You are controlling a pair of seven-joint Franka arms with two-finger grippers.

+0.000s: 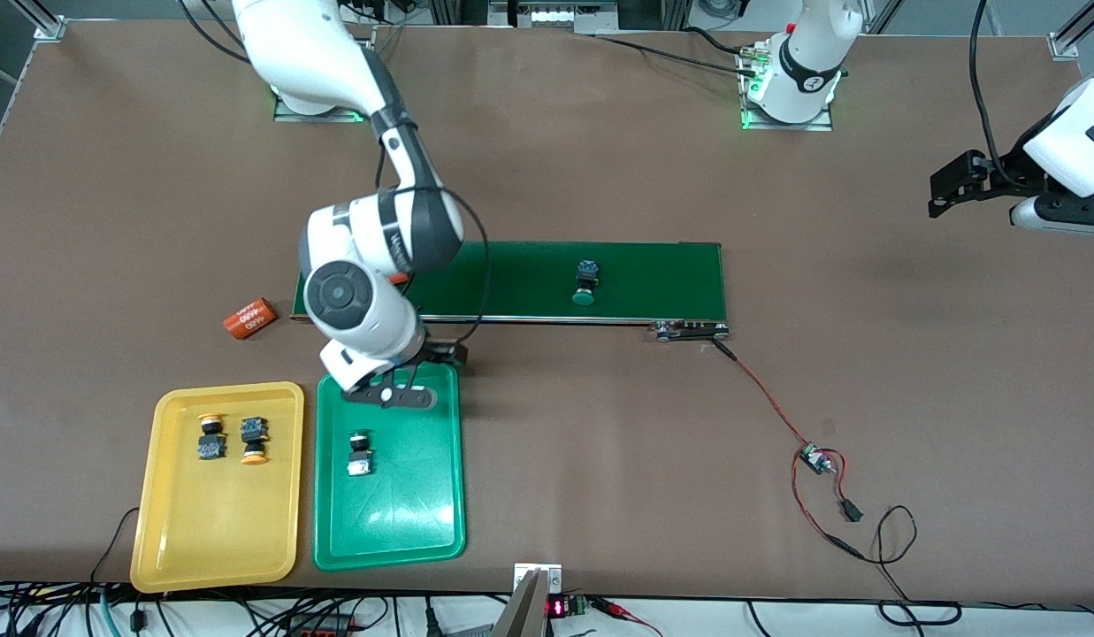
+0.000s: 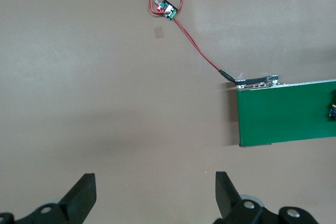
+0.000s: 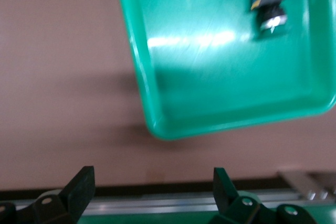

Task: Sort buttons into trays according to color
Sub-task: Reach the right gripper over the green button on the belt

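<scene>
Two yellow-capped buttons (image 1: 212, 438) (image 1: 255, 441) lie in the yellow tray (image 1: 184, 531). One green button (image 1: 360, 453) lies in the green tray (image 1: 396, 522), also in the right wrist view (image 3: 269, 3). Another green button (image 1: 586, 283) lies on the dark-green conveyor belt (image 1: 511, 279). My right gripper (image 1: 436, 354) is open and empty above the table strip between the belt's edge and the green tray (image 3: 210, 77); its own view shows it (image 3: 152, 187) with nothing between the fingers. My left gripper (image 1: 944, 190) (image 2: 155, 192) is open and empty, waiting over bare table at the left arm's end.
An orange cylinder marked 4680 (image 1: 248, 319) lies by the belt's end, at the right arm's end of the table. A red wire runs from the belt's motor end (image 1: 691, 331) to a small circuit board (image 1: 812, 458) (image 2: 168, 10). Cables line the table's near edge.
</scene>
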